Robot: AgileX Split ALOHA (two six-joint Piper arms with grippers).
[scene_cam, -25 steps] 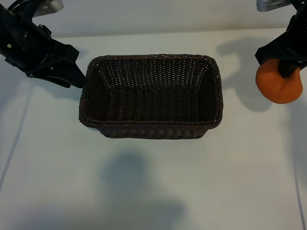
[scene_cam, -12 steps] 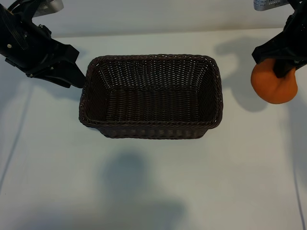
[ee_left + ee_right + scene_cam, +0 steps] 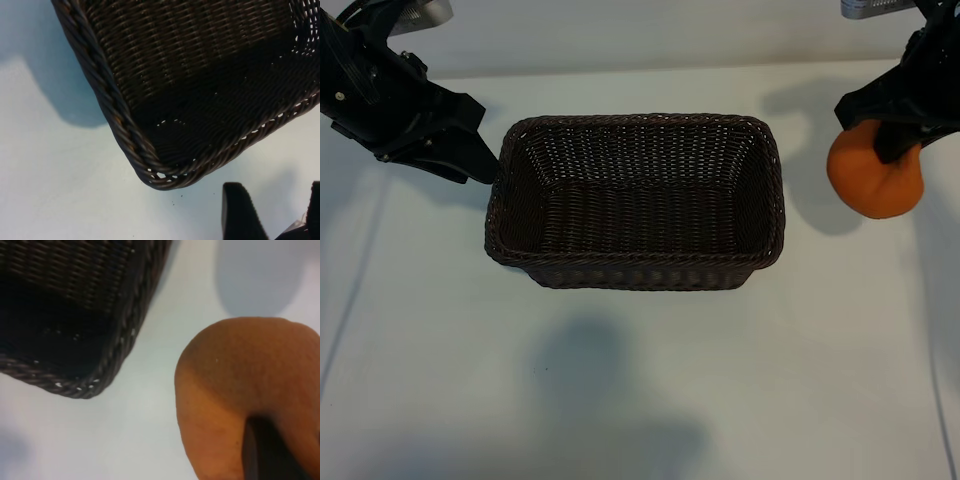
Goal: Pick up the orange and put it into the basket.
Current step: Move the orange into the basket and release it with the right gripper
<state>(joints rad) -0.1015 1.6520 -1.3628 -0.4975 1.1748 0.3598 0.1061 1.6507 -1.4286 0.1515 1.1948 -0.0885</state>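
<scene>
The orange (image 3: 875,170) hangs in the air to the right of the basket (image 3: 634,270), not over it; the right gripper (image 3: 890,125) is clamped on its top, one dark finger (image 3: 265,450) pressed into the bumpy skin; its shadow falls on the white table (image 3: 640,390) between it and the basket; from the right wrist, a rounded corner of the basket shows beside the fruit, with bare table between them. The basket sits in the middle of the table, dark brown and woven, nothing inside. The left gripper (image 3: 480,155) waits just beside the basket's left end, its fingers (image 3: 240,212) apart with nothing between them.
</scene>
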